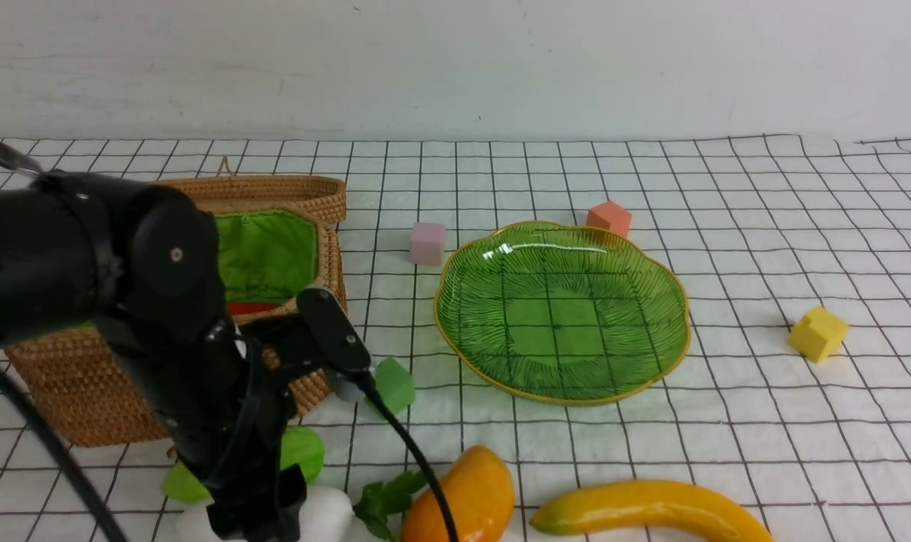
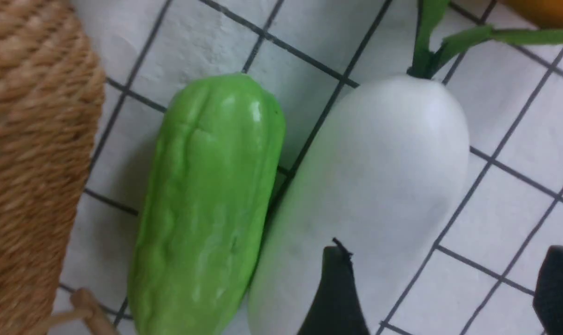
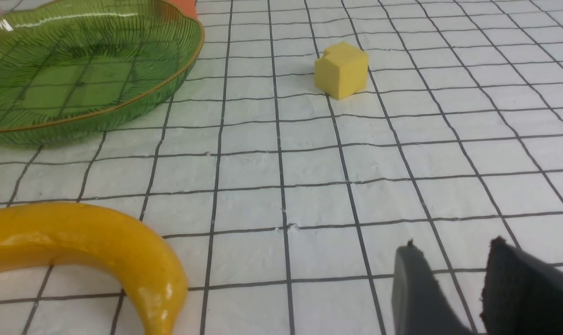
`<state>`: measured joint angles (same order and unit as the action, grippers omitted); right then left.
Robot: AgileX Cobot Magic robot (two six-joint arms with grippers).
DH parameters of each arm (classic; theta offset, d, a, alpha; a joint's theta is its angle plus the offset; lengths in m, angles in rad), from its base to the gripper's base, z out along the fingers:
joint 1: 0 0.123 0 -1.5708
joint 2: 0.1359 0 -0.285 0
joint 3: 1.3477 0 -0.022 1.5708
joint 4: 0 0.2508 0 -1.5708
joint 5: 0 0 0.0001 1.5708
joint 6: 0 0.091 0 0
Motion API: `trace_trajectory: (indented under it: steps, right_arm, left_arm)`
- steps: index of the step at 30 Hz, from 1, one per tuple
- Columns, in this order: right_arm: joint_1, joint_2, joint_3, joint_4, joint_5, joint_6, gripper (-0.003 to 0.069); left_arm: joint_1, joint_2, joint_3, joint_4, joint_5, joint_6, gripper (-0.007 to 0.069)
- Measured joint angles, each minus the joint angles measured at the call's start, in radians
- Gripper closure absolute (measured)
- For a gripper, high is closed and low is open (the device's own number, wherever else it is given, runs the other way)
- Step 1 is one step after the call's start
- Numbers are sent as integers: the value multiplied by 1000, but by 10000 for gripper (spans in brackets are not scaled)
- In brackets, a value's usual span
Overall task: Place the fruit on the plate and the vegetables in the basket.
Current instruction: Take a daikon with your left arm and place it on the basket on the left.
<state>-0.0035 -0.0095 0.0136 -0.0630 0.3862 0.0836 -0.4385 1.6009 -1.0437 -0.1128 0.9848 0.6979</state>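
Note:
My left gripper (image 1: 258,521) hangs open and empty low over the white radish (image 1: 327,512), at the near edge. In the left wrist view the gripper (image 2: 444,284) has one finger (image 2: 332,298) over the radish (image 2: 370,186); the other is over bare cloth. The light green gourd (image 2: 207,204) lies against the radish, beside the basket (image 2: 25,163). The mango (image 1: 463,497) and banana (image 1: 651,512) lie to the right. The green plate (image 1: 561,309) holds nothing. An orange-red piece (image 1: 248,307) lies in the basket (image 1: 305,197). My right gripper (image 3: 453,243) is partly open and empty, right of the banana (image 3: 100,246). The dark round fruit is out of view.
Foam cubes sit on the checked cloth: pink (image 1: 428,242) and orange (image 1: 608,218) behind the plate, yellow (image 1: 817,333) to its right, green (image 1: 393,385) between basket and plate. The basket's lid stands open at the back.

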Motion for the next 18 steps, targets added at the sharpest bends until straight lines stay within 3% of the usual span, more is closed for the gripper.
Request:
trace_trajectory:
  steps: [12, 18]
  right_arm:
    - [0, 0, 0, 0, 0, 0, 416]
    - [0, 0, 0, 0, 0, 0, 416]
  left_arm:
    - [0, 130, -5, -32, -56, 23, 101]
    - [0, 133, -43, -53, 106, 23, 111]
